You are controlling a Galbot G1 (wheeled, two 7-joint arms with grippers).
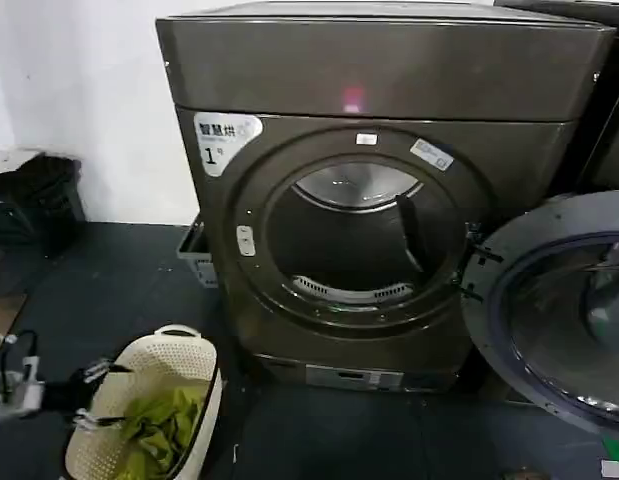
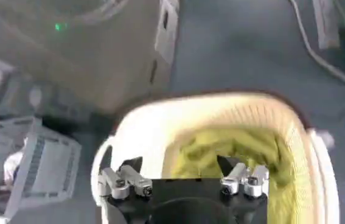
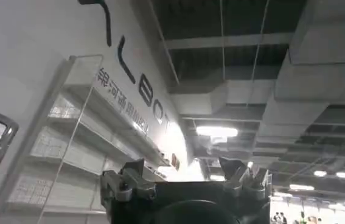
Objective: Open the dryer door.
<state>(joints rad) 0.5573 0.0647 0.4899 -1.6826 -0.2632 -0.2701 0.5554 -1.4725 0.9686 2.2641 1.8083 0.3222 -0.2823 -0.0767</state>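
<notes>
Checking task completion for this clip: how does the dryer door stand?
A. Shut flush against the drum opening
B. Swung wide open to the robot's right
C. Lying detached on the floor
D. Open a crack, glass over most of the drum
B: the dryer door hangs from its hinge beside the dryer, leaving the drum opening fully exposed.

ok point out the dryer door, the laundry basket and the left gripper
dryer door [image 1: 494, 300]: head view, grey inner rim of the swung-open door.
laundry basket [image 1: 181, 352]: head view, cream woven rim near its handle.
left gripper [image 2: 183, 175]: left wrist view, midway between its open fingertips, above the basket.
</notes>
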